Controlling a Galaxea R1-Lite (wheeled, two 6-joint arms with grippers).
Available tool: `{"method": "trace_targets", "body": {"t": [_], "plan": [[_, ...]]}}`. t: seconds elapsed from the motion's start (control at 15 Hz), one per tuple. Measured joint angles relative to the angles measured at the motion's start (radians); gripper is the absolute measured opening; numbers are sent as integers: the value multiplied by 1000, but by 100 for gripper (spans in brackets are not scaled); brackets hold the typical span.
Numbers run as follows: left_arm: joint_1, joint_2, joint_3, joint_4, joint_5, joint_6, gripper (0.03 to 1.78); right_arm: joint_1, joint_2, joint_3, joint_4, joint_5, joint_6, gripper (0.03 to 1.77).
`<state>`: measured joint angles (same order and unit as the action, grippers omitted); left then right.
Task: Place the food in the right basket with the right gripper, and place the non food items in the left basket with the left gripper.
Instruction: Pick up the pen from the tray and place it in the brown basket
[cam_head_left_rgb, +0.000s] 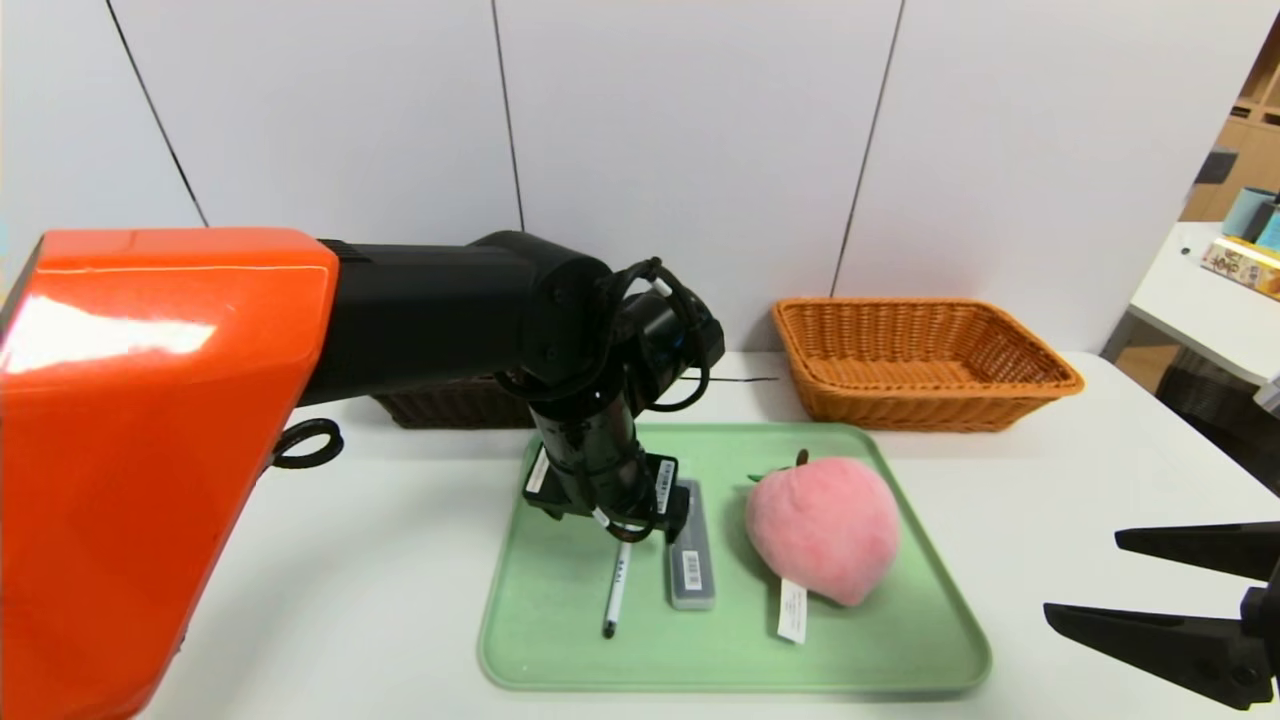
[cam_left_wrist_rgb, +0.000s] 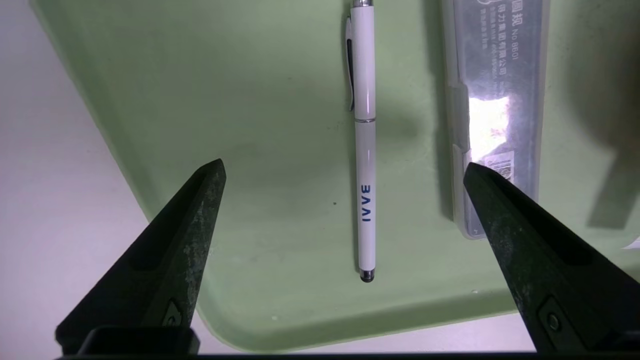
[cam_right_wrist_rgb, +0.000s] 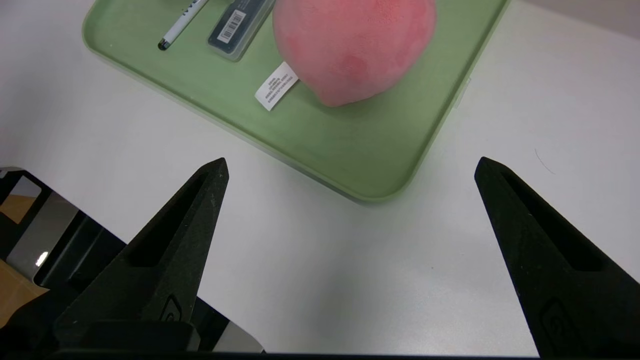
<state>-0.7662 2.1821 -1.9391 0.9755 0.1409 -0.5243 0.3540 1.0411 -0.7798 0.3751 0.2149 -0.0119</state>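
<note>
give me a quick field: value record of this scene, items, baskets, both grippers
tray: green tray on the white table
pen: white pen lying flat on the tray, beside the case
case: clear plastic case between pen and peach
food: pink plush peach on the tray, white tag attached
right basket: orange wicker basket, nothing seen inside
left basket: dark wicker basket, mostly hidden behind the left arm
left gripper: left gripper open, above the pen, holding nothing
right gripper: right gripper open, over bare table off the tray's corner
</note>
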Motion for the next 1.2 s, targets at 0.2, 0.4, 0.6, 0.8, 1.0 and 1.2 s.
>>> {"method": "trace_targets", "body": {"t": [0.2,0.4,0.6,0.8,1.0,1.2], "plan": [[13,4,1,0,-1,0,169,0,0,0,0,0,2,170],[19,5,3,0,-2,-1,169,0,-1,0,0,0,1,170],[19,18,6,-1,-2,-4,169,-1,-1,1,0,1,1,170],[18,33,8,-1,-2,-4,169,-2,-1,2,0,0,1,170],[18,43,8,-1,-2,-5,169,-1,-1,7,0,0,1,170],[17,52,8,-1,-2,-6,169,-1,-1,8,-1,0,1,170]]}}
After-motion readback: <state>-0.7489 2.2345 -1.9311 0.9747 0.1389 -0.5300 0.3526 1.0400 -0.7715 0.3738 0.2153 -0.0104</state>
